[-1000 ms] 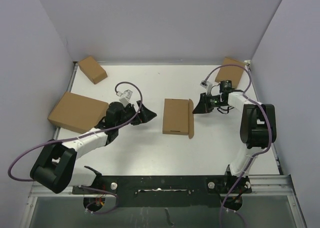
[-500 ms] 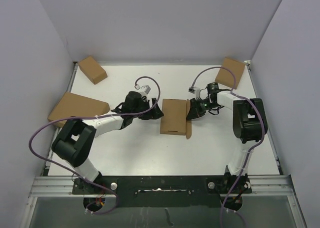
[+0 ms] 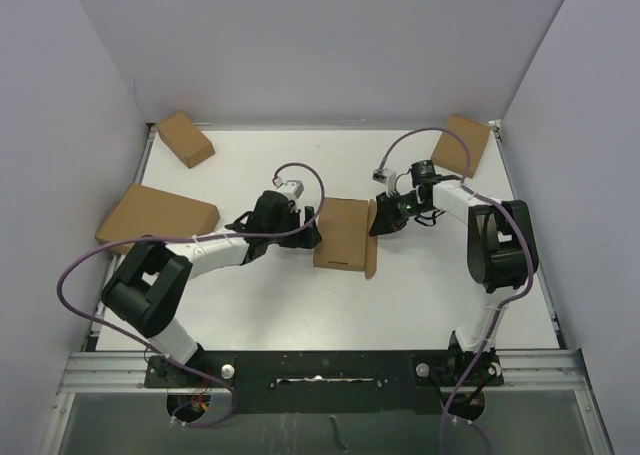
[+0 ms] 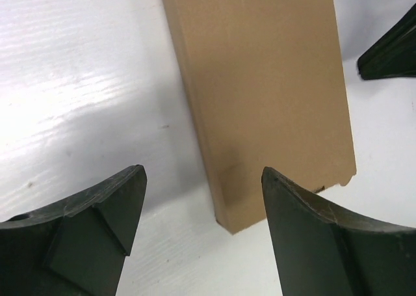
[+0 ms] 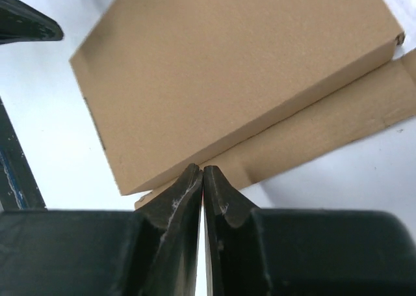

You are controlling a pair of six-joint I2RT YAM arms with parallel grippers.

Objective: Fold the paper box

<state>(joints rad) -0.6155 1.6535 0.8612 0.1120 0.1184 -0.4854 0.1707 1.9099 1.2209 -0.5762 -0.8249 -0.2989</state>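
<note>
Presently I find the shallow brown cardboard box (image 3: 345, 230) at the middle of the white table (image 3: 250, 305), long axis running near to far, my left gripper (image 3: 310, 227) open-jawed and empty just beside its left edge, my right gripper (image 3: 377, 222) closed, empty, at its right flap (image 3: 372, 247).

The top camera looks down from above; both wrist cameras closely face the paper box (image 3: 343, 231) from opposite sides.

Seems a robot laboratory cell: white table (image 3: 300, 305) closed on three sides by plain grey walls (image 3: 320, 45), metal rail (image 3: 110, 380) along the near edge.
</note>
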